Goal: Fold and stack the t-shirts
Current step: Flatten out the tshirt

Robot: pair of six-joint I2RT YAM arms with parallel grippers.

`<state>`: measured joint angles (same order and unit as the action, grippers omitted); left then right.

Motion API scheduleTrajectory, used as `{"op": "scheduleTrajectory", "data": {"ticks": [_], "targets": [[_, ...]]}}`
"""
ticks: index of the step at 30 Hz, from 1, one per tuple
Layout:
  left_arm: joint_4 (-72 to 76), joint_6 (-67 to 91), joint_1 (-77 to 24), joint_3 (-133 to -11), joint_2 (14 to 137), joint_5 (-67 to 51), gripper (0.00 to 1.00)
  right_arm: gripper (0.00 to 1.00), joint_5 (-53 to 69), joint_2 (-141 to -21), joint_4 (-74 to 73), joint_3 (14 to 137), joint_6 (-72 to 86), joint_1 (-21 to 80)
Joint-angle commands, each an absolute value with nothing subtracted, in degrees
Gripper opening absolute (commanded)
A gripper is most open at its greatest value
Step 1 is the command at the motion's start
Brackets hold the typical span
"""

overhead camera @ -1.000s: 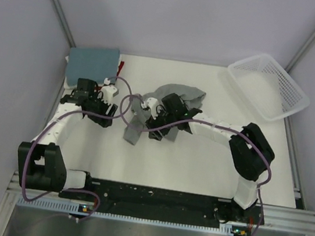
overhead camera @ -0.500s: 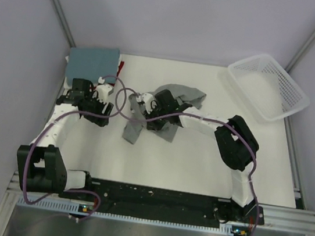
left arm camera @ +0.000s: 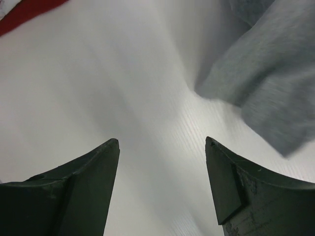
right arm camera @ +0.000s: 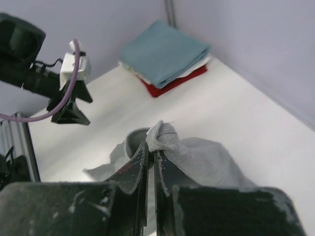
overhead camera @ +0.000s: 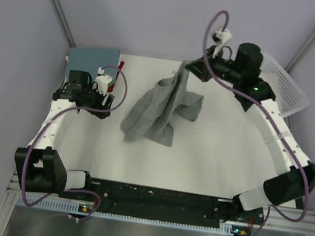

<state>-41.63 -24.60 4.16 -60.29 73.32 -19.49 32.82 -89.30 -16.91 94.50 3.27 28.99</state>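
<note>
Grey t-shirt (overhead camera: 157,109): pinched by a small tuft in the closed right hand (right arm camera: 150,147), raised at the far side, its lower part trailing crumpled on the surface (overhead camera: 217,156). Left hand (left arm camera: 162,147): wide, empty, near the shirt's edge and the folded stack (overhead camera: 93,62). Risk: so slight a pinch may slip under the cloth's weight, and the twisted drape may land bunched. Change: a second ago the right hand sat low over the shirt mid-surface; now it is lifted far back, the cloth drawn up.

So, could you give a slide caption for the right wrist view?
Right gripper pinches the grey t-shirt above the table, folded stack behind.
</note>
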Motion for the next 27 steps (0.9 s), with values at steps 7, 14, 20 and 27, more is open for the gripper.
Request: {"op": "scheduleTrajectory", "data": {"ticks": [7, 14, 20, 27], "targets": [[-41.76, -27.24, -9.11, -61.44, 76.38, -21.11, 0.76, 0.0, 37.98, -74.98, -15.73, 74.55, 10.55, 7.92], [-36.92, -26.19, -18.27, -64.59, 85.59, -22.06, 0.76, 0.0, 36.21, -73.83, -15.82, 68.74, 12.92, 2.2], [-34.72, -23.38, -23.64, -72.59, 96.57, -20.48, 0.75, 0.0, 35.16, -73.92, -15.82, 67.15, 12.66, 2.2], [-41.21, -24.69, -23.82, -78.49, 105.11, -21.88, 0.58, 0.0, 33.49, -73.04, -16.43, 66.45, 11.69, 2.28]]}}
